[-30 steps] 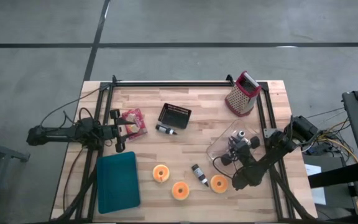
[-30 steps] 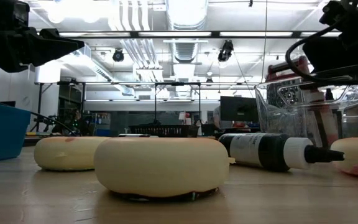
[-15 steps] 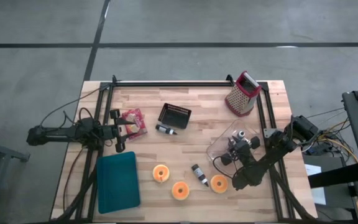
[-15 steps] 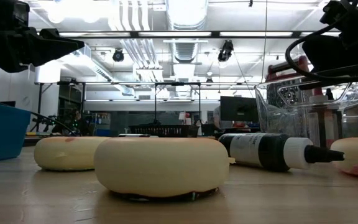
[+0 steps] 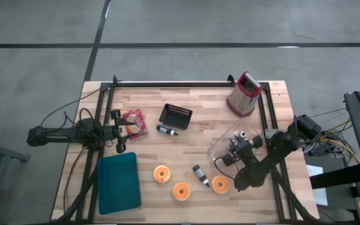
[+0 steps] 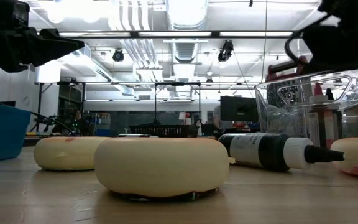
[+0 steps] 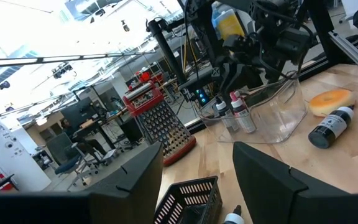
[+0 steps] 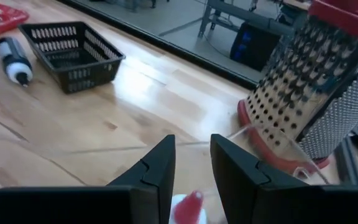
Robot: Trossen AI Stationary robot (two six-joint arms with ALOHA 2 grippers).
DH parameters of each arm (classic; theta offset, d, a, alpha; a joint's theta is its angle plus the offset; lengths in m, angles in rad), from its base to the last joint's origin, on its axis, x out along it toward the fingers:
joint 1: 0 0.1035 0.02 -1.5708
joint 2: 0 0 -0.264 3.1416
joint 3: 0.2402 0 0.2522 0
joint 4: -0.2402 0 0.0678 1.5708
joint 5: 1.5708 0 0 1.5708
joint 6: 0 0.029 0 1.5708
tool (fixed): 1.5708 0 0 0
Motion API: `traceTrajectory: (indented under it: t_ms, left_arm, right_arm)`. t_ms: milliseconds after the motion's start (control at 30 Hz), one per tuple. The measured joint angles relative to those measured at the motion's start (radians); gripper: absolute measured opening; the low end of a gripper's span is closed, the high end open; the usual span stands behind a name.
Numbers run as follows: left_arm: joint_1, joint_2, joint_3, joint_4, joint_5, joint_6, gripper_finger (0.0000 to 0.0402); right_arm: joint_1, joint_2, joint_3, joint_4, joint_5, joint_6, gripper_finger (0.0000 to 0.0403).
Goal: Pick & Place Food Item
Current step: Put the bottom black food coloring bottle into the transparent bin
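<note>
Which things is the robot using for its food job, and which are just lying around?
Probably for the job: right gripper, red-tipped bottle, clear container, orange buns.
Lying about: grater, black basket, teal tray, red packet, dark bottle, waiting left gripper.

left gripper (image 5: 132, 129) hovers, jaws parted; right gripper (image 5: 235, 144) hangs low, jaws slightly apart.

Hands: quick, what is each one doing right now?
Left hand: open, holding nothing.
Right hand: open, empty, above a red-tipped bottle.
</note>
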Motion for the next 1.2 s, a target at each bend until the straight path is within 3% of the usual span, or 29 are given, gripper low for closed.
traceTrajectory:
  t_ms: [167, 367, 533, 700, 933, 1100, 1200]
  left_arm:
    - [0.0, 0.0, 0.0, 0.001, 0.0, 0.0, 0.02]
    - [0.0, 0.0, 0.0, 0.0, 0.0, 0.0, 0.02]
    - [0.0, 0.0, 0.0, 0.0, 0.0, 0.0, 0.02]
    - [0.0, 0.0, 0.0, 0.0, 0.0, 0.0, 0.02]
    - [0.0, 0.0, 0.0, 0.0, 0.0, 0.0, 0.02]
    - [0.0, 0.0, 0.0, 0.0, 0.0, 0.0, 0.02]
    - [0.0, 0.0, 0.0, 0.0, 0.0, 0.0, 0.02]
  right_arm:
    - [0.0, -0.017, 0.071, -0.072, 0.0, -0.017, 0.01]
    - [-0.016, -0.107, 0.152, -0.073, 0.003, -0.179, 0.01]
    - [-0.058, -0.176, 0.296, -0.065, -0.002, -0.403, 0.0097]
    - [-0.135, -0.177, 0.51, -0.034, -0.134, -0.713, 0.0084]
    - [-0.22, -0.172, 0.679, 0.241, -0.314, -1.055, 0.0069]
    - [-0.18, -0.158, 0.624, 0.481, -0.287, -1.246, 0.0068]
    - [-0.124, -0.113, 0.575, 0.567, -0.185, -1.262, 0.0068]
